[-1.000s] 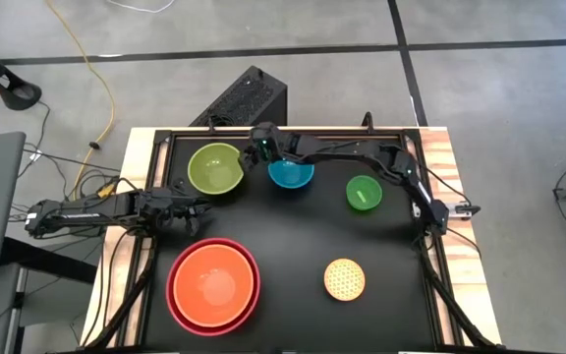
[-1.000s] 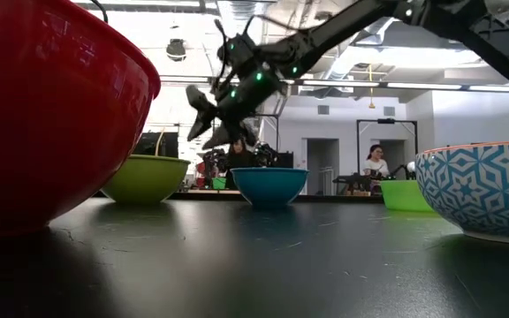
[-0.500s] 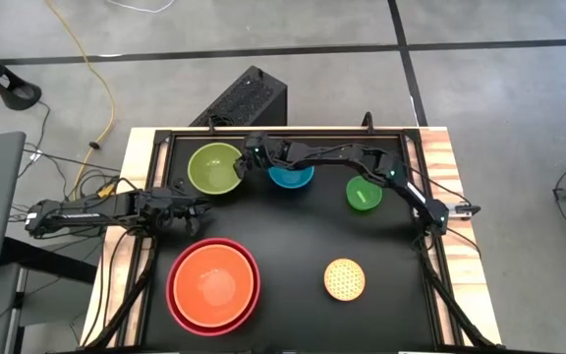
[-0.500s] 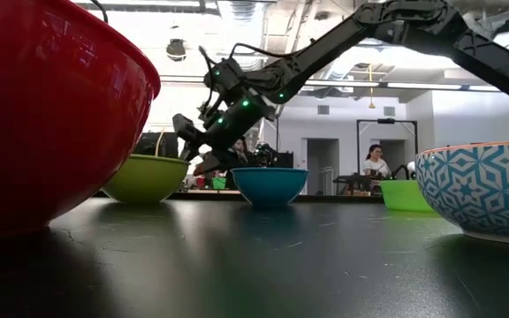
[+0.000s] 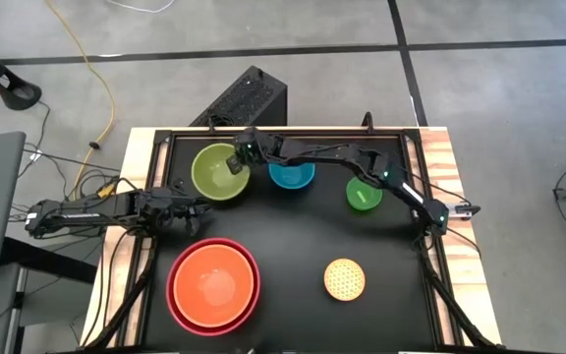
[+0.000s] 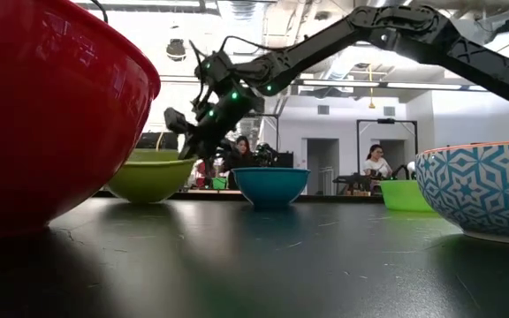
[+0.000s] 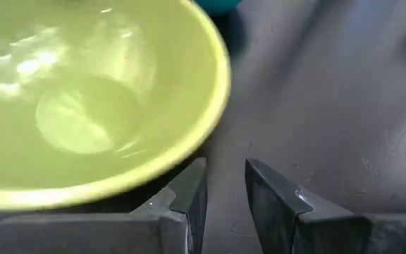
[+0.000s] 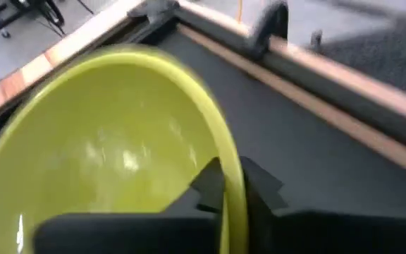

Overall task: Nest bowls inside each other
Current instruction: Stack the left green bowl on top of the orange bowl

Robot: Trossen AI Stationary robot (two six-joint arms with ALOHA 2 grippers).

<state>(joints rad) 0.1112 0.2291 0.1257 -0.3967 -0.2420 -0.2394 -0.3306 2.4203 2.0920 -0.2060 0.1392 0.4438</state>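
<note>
The lime green bowl (image 5: pixel 216 169) stands at the far left of the black table, and my right gripper (image 5: pixel 236 163) is shut on its right rim. The blue bowl (image 5: pixel 291 175) and the smallest bright green bowl (image 5: pixel 363 193) stand to its right. The orange bowl (image 5: pixel 212 280) sits inside the red-pink bowl (image 5: pixel 177 307) at the near left. The patterned yellow bowl (image 5: pixel 344 278) stands near right. My left gripper (image 5: pixel 197 206) waits low at the table's left, its fingers (image 7: pixel 192 190) a little apart and open, just in front of the lime green bowl (image 7: pixel 83 106). My right gripper holds the lime green bowl by its right rim (image 8: pixel 225 159). One finger (image 8: pixel 206 185) is inside the bowl and one (image 8: pixel 259 187) outside, and the wall is pinched between them. The fingers slant down from the table's right. The bowl's base is on the table.
The table's raised black frame and wooden border (image 5: pixel 263 131) run close behind the lime green bowl. Bare black tabletop lies in the middle (image 5: pixel 293 236). A person (image 6: pixel 376 161) sits far off in the room behind.
My right gripper has gone from above the blue bowl toward the table's left and down, and has shut on the lime green bowl's right rim. The bowl seems to have tipped slightly.
</note>
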